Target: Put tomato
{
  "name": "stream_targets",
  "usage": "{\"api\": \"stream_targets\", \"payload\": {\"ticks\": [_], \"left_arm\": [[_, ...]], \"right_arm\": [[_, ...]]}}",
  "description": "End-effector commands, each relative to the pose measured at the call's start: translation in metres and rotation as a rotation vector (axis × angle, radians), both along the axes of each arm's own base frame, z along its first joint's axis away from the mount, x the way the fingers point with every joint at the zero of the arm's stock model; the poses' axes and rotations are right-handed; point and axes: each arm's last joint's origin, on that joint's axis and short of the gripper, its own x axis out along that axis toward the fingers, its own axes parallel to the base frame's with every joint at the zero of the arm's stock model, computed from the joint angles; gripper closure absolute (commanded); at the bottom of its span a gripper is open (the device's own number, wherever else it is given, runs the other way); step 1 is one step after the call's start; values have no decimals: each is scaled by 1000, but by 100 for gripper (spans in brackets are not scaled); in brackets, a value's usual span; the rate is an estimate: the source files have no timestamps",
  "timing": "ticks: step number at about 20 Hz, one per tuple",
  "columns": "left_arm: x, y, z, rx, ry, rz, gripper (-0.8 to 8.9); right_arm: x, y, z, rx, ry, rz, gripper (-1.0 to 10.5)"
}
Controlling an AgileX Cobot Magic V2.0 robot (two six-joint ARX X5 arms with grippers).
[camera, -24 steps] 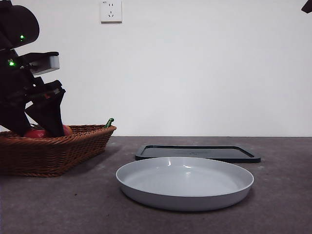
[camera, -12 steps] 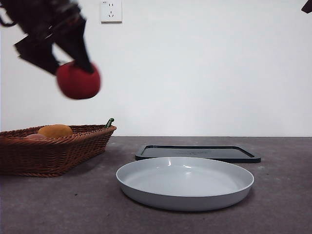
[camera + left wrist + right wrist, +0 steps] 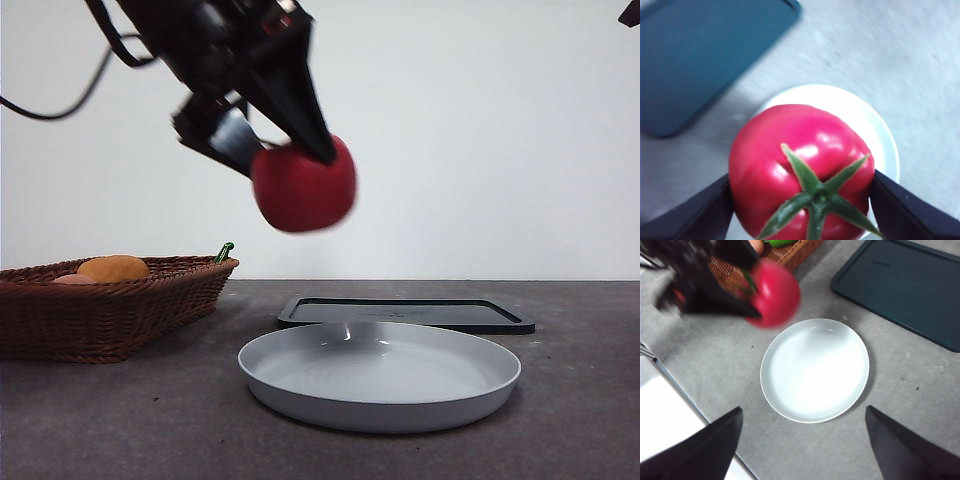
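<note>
Tomato (image 3: 303, 185) up in the air, clamped between the left gripper's (image 3: 290, 150) jaws, hanging above the white plate's (image 3: 300, 396) ten o'clock edge. Basket (image 3: 110, 310) sits off at nine o'clock, dark tray (image 3: 405, 315) behind. Right gripper (image 3: 800, 450) waits high, jaws spread wide.

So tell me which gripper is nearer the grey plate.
Left. The left gripper hangs in the air above the plate's edge on the basket side, shut on the tomato. The right gripper is open, higher up and farther from the plate.
</note>
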Motion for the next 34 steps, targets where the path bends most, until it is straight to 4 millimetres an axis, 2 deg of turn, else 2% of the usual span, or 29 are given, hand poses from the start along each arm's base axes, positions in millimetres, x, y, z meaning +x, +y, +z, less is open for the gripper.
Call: {"api": "stream_targets", "payload": {"ticks": [1, 4, 8, 15, 19, 21, 22, 26, 30, 34], "left_arm": [[4, -20, -15, 12, 16, -41, 514], [5, -39, -39, 47, 51, -85, 514], [8, -54, -67, 85, 78, -122, 514], [14, -63, -90, 105, 101, -128, 509], [13, -64, -91, 108, 105, -131, 480], [13, -64, -91, 110, 108, -130, 382], [13, -64, -91, 109, 108, -130, 364], [13, -63, -88, 109, 115, -123, 364], [15, -64, -74, 105, 122, -109, 360], [17, -65, -67, 100, 119, -106, 277]], "right_arm": [[1, 1, 5, 7, -19, 6, 556], [1, 1, 5, 7, -18, 6, 556], [1, 1, 5, 7, -18, 6, 556], [1, 1, 5, 7, -17, 5, 556], [1, 1, 5, 7, -17, 5, 556], [1, 1, 5, 7, -17, 5, 556], [1, 1, 5, 7, -17, 5, 556], [1, 1, 5, 7, -17, 5, 556], [1, 1, 5, 7, -17, 5, 556], [1, 1, 5, 7, -17, 5, 556]]}}
